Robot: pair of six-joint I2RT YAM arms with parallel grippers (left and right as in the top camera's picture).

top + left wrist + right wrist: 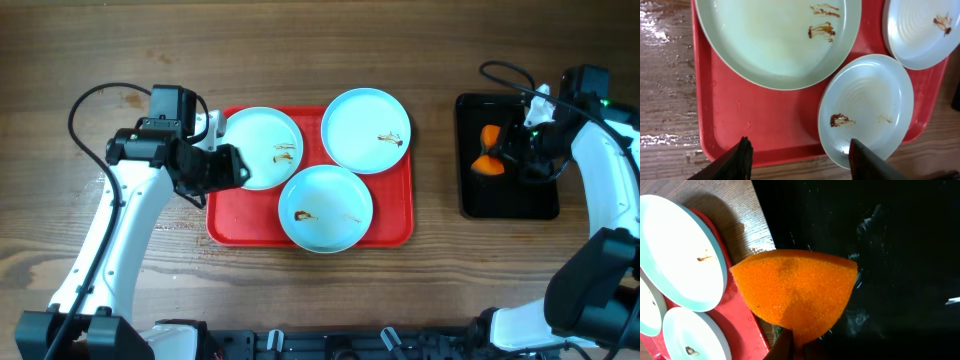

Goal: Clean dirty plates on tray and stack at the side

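Observation:
Three pale mint plates lie on the red tray: one at the left, one at the back right and one at the front, each with brown smears. My left gripper is open and empty at the tray's left side, next to the left plate. In the left wrist view its fingers straddle the tray rim and the front plate's edge. My right gripper is shut on an orange sponge above the black tray.
The black tray looks wet, with droplets on it. The wooden table has wet patches left of the red tray. Cables run over both arms.

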